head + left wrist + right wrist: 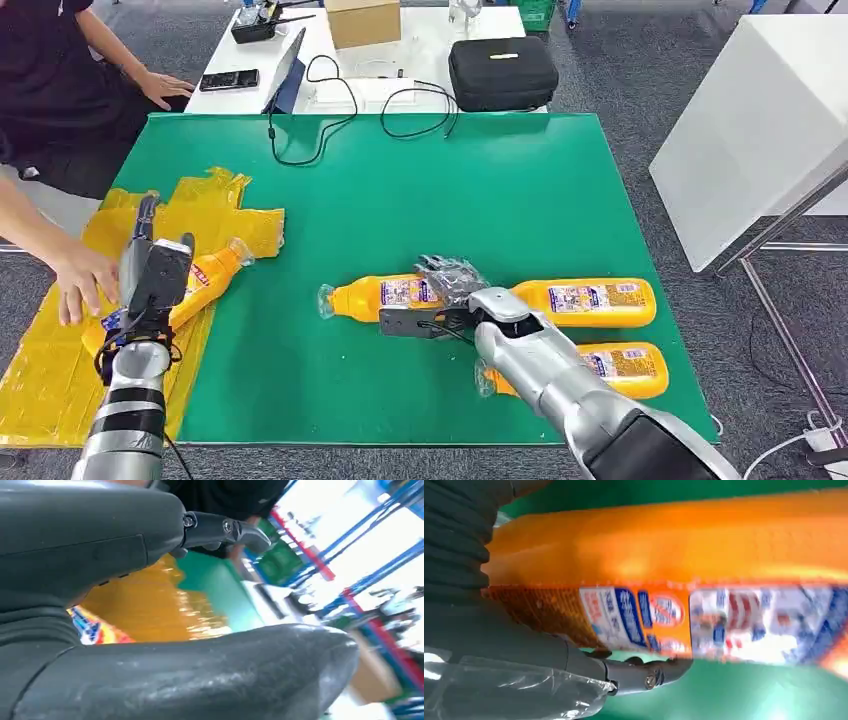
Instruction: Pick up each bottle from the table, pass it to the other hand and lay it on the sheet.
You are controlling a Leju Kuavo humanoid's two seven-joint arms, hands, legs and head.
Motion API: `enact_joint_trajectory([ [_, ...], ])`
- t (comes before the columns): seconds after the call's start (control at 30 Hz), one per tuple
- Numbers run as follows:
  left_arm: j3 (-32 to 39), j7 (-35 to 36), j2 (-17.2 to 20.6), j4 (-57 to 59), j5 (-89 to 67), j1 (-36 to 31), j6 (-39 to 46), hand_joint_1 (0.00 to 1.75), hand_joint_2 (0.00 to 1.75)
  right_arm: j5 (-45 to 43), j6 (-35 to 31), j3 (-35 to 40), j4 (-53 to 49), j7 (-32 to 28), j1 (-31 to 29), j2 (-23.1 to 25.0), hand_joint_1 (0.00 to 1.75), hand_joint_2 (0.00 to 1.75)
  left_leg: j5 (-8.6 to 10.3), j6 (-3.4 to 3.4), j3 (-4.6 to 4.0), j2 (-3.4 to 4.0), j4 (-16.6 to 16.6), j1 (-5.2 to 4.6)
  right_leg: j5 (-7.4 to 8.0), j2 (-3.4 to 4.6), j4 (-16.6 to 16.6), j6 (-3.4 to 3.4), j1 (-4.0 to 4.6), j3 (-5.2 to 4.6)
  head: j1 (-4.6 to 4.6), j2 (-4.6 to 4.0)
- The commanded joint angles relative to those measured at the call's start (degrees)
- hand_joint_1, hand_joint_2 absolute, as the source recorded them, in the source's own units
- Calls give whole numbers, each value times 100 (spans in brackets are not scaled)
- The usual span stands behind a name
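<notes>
**One bottle at the sheet, three left on the bench**

Nearest the bench's front edge, toward its right corner, a bottle (pixel 625 368) lies untouched, partly behind the right arm. Just beyond it, the right hand (pixel 450 290) reaches over the middle bottle (pixel 385 297); the right wrist view shows that bottle's label close against the fingers (pixel 644 672), though whether they grip it I cannot tell. A third bottle (pixel 590 301) lies beside it, toward the right edge.

At the left edge, the left hand (pixel 150 275) is over a bottle (pixel 205 280) lying on the yellow sheet (pixel 215 205); whether its fingers have released it I cannot tell. A person's hand (pixel 80 280) rests on the sheet.

By my judgement, one delivery is finishing and three remain.
</notes>
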Motion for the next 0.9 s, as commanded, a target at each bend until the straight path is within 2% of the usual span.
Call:
enact_joint_trajectory([
  [0.03, -364, -7, -255, -1314, 348, 345, -197, 0, 0, 294, 11, 468, 1002, 421, 159, 151, 175, 175, -5, -2, 28, -18, -5, 14, -6, -23, -17, -5, 16, 41, 0, 0],
  [0.23, -507, 39, -283, -1630, 799, 430, -341, 0, 0, 320, -164, 145, 1033, 507, 408, 93, 175, 175, -3, -3, 63, -24, -12, 15, -3, -30, -34, -7, 18, 79, 0, 0],
  [0.43, -390, 116, -357, -2108, 1977, 851, -1179, 0, 0, 201, -715, -559, 581, 259, 482, 88, 175, 175, -3, -2, 88, -12, -12, 11, 0, -19, -32, -7, 14, 99, -2, 0],
  [0.5, -333, 132, -435, -2355, 2834, 1202, -1788, 0, 0, 114, -1141, -948, -101, -94, 575, 98, 175, 175, -5, -1, 86, -4, -13, 9, -1, -11, -30, -7, 11, 95, -2, 0],
  [0.6, -376, 118, -506, -2501, 3116, 1505, -2040, 0, 0, 97, -963, -1140, -1040, -36, 718, 77, 175, 175, -10, -1, 81, 11, -6, 5, -2, 5, -19, -5, 7, 85, 0, 0],
  [0.67, -384, 122, -510, -2500, 3116, 1492, -2041, 0, 0, 96, -966, -1140, -1043, -38, 735, 76, 175, 175, -13, -1, 75, 14, -1, 7, -3, 8, -15, -6, 9, 79, 0, 0],
  [0.7, -395, 134, -512, -2477, 3255, 1482, -2127, 0, 175, 78, -1027, -1189, -1170, -125, 785, 69, 175, 175, -11, -1, 70, 11, 0, 5, -4, 10, -11, -5, 6, 73, 0, 0],
  [0.77, -395, 134, -512, -2477, 3255, 1482, -2127, 0, 175, 78, -1027, -1189, -1170, -125, 785, 69, 175, 175, -8, -1, 67, 4, -1, 2, -4, 5, -10, -5, 4, 70, 0, 0],
  [0.8, -395, 195, -547, -2512, 3680, 1651, -2368, 0, 175, -30, -1296, -1294, -1656, -433, 864, 91, 175, 175, -7, -1, 61, 1, 0, 3, -4, 2, -11, -5, 5, 65, -2, 0],
  [0.9, -338, 86, -673, -2642, 4316, 1967, -2724, 0, 175, -248, -996, -1351, -2587, -398, 910, 117, 175, 175, -15, -3, 51, 0, 3, 8, -9, 1, -10, -8, 10, 59, 0, 0],
])
